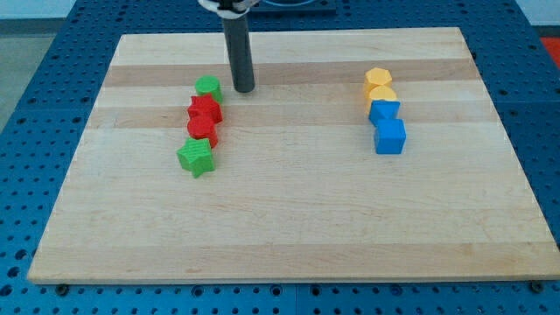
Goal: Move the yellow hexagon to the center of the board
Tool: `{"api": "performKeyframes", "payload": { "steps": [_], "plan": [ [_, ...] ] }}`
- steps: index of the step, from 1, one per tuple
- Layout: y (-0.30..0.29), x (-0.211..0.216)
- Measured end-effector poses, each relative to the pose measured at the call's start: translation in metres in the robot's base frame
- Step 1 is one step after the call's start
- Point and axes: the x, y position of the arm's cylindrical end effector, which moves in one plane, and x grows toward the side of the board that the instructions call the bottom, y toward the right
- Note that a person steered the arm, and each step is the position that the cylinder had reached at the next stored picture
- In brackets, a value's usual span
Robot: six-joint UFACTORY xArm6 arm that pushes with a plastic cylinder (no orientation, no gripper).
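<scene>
The near part of the table (289, 245) holds nothing, so the first things met going back are two short columns of blocks. On the view's left sits a green star (196, 157), then a red block (202, 129) touching another red block (206, 109), then a green round block (208, 86) at the far end. On the view's right, a blue cube (390, 136) lies nearest, a second blue block (384, 111) just behind it, then a yellow block (381, 94), and farthest back the yellow hexagon (378, 78), well off centre toward the view's top right.

My tip (242, 90) rests just beside the green round block, on its right, well apart from the hexagon. There is no pincer on this arm, so nothing is open or clamped; the rod only pushes.

The risk, as I judge it: the hexagon touches the yellow block beneath it, so a push aimed downward would drag that block and the blue ones along. Approaching from the hexagon's right side and pushing leftward looks cleaner, though an off-centre contact could spin it away. The open wood between the columns leaves the path to the centre free
</scene>
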Motion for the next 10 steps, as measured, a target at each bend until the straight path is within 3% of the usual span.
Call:
{"api": "performKeyframes", "payload": {
  "steps": [1, 6, 10],
  "plan": [
    [0.030, -0.020],
    [0.178, -0.024],
    [0.226, -0.008]
  ]
}}
